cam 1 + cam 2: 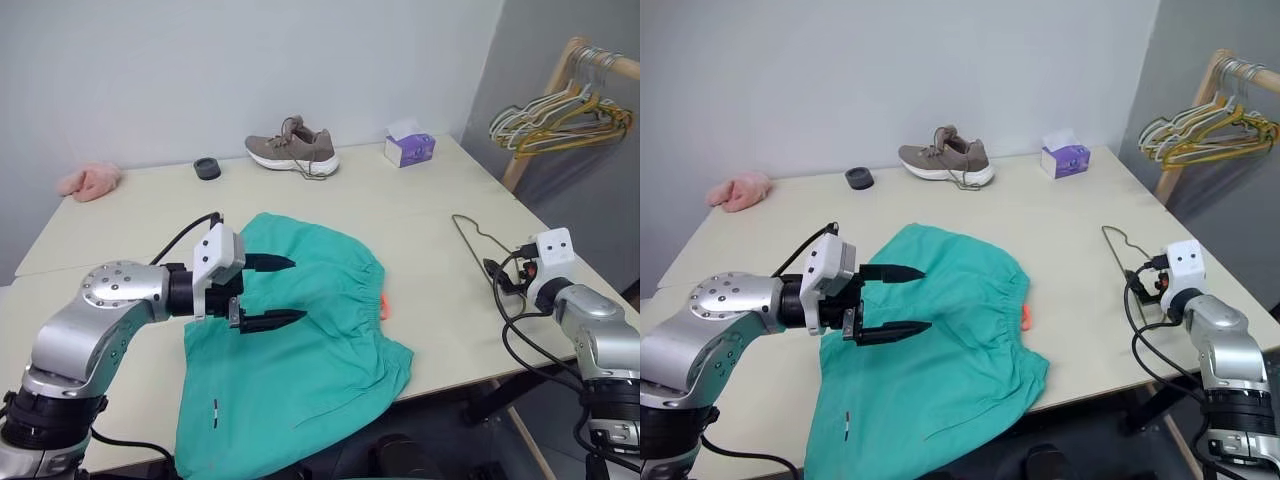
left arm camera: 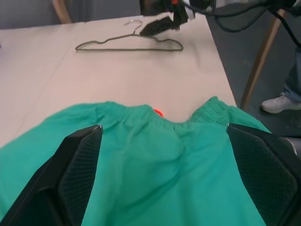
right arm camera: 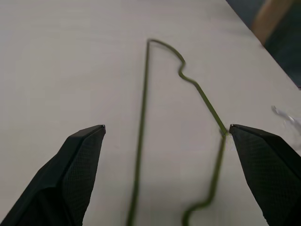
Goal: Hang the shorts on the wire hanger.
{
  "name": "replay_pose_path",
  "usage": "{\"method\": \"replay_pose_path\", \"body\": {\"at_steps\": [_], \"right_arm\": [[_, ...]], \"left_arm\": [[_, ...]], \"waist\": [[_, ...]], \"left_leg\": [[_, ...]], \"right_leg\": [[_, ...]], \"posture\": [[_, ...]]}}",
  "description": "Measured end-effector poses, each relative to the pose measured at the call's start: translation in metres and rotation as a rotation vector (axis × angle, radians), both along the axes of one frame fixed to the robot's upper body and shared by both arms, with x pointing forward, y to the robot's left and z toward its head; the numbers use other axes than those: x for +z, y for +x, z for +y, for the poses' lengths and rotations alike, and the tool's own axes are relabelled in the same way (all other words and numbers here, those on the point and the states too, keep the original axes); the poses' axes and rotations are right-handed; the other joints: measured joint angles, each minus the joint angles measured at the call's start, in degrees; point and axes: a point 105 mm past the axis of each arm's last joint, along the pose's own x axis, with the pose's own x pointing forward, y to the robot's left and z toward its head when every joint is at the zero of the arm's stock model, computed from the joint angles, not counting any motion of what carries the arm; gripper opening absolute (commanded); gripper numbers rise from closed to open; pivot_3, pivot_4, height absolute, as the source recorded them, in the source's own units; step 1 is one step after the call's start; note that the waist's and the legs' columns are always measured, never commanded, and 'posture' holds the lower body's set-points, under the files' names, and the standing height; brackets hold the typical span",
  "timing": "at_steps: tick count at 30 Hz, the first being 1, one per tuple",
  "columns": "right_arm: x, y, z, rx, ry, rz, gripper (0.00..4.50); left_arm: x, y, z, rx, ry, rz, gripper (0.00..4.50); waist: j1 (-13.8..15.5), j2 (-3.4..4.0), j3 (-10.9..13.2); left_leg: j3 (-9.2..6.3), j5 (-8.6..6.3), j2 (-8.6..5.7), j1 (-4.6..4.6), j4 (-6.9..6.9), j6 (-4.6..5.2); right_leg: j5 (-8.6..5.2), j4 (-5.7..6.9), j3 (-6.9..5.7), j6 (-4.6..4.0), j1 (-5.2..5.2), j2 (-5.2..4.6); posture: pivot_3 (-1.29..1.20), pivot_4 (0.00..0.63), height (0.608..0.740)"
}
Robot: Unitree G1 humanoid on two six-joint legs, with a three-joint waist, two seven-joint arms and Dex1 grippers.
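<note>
The shorts [image 1: 300, 350] are plain teal-green, with a small orange tag [image 1: 385, 305] at the waistband and a small white mark [image 1: 215, 412] near the tabletop's front edge. The wire hanger [image 3: 146, 117] is dull olive-gold. The tabletop [image 1: 420, 200] is pale cream. Toward its far edge sit a taupe shoe [image 1: 293, 148] with a white sole, a purple-and-white tissue box [image 1: 409, 148], a small dark grey ring [image 1: 207, 168] and a pink fluffy cloth [image 1: 89, 181]. The fingers [image 1: 262, 293] of the left gripper are black, with a mesh pattern.

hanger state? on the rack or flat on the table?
Flat on the table. The wire hanger lies by the table's right edge, apart from the shorts, with the open right hand over it.
</note>
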Motion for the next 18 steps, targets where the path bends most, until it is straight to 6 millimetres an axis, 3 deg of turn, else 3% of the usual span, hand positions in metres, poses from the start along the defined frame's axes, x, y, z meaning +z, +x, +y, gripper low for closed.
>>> {"method": "replay_pose_path", "body": {"at_steps": [7,11,14,18], "right_arm": [[-0.028,0.000,-0.020,-0.075,0.031,0.129,4.50],[-0.028,0.004,-0.023,-0.068,0.028,0.168,4.50],[-0.030,0.004,-0.022,-0.058,0.046,0.210,3.90],[-0.038,0.003,-0.019,-0.052,0.105,0.292,2.51]], "left_arm": [[-0.002,-0.001,-0.004,-0.015,0.009,0.012,4.46],[-0.002,-0.001,-0.004,-0.017,0.012,0.009,4.46],[-0.002,-0.002,-0.005,-0.017,0.014,0.006,4.50],[-0.002,-0.001,-0.004,-0.013,0.020,0.002,4.50]], "waist": [[-1.48,0.10,-0.06],[-1.40,0.09,-0.10],[-1.25,-0.04,-0.26],[-1.13,-0.36,-0.88]], "left_leg": [[-0.04,0.00,0.04,0.01,0.00,0.00],[-0.05,0.01,0.03,0.04,0.05,0.00],[-0.10,0.01,0.03,0.08,0.06,0.00],[-0.18,0.01,0.06,0.11,0.05,0.00]], "right_leg": [[0.01,0.04,0.06,0.01,-0.01,0.05],[0.01,0.04,0.06,0.03,0.08,0.06],[0.02,0.04,0.02,0.03,0.14,0.08],[0.01,0.01,-0.04,0.03,0.20,0.10]], "posture": [[-0.22,0.000,0.740],[-0.21,0.000,0.740],[-0.21,0.000,0.740],[-0.21,0.000,0.740]]}}
